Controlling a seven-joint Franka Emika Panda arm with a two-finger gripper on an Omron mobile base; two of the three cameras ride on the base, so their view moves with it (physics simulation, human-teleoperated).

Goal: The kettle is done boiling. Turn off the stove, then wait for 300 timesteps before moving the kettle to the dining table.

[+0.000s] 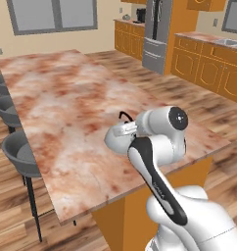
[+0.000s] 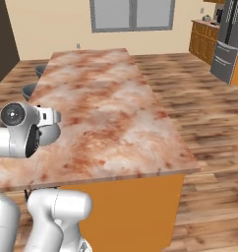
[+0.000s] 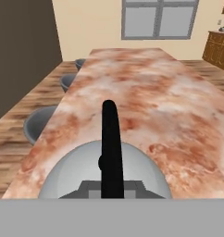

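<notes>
The silver kettle (image 3: 72, 173) sits low in the hand view, its thin black arched handle (image 3: 110, 139) running up the middle. My gripper (image 3: 111, 187) is shut on that handle from above. From the left base view, the kettle (image 1: 115, 141) hangs under my hand over the near part of the dining table (image 1: 66, 98), whose top is reddish-brown and cream marble. Whether the kettle's base touches the top I cannot tell. In the right base view a grey part of the kettle (image 2: 50, 134) shows below my wrist at the table's (image 2: 106, 98) left edge. The stove is out of view.
Grey stools (image 1: 20, 154) line the table's left side, also seen as stools (image 3: 40, 122) in the hand view. A steel fridge (image 1: 157, 34) and orange cabinets (image 1: 208, 66) stand at the back right. Wood floor surrounds the table.
</notes>
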